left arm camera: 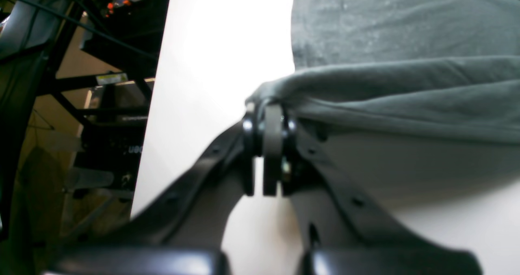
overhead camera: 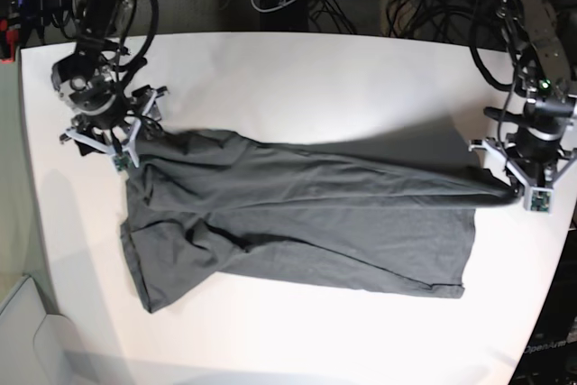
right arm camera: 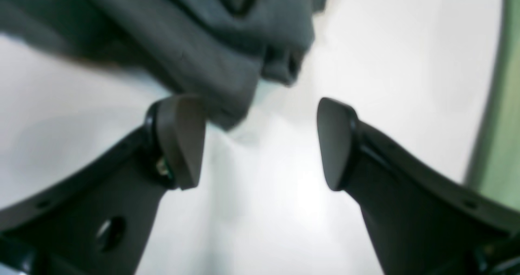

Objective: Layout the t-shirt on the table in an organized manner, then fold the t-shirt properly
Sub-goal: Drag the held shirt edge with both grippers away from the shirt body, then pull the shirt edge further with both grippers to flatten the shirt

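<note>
The left gripper (left arm camera: 264, 153) is closed on a bunched edge of the t-shirt (overhead camera: 297, 223), which stretches away from it across the table (overhead camera: 297, 78) to the right gripper (right arm camera: 260, 141), whose jaws stand wide apart, above the fabric, holding nothing.

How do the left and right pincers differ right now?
The left pincer is shut on a bunched corner of the t-shirt; the right pincer stands wide open, gripping nothing. The left holds its cloth raised off the table; cloth by the right hangs loose. Both are at the shirt's ends.
</note>
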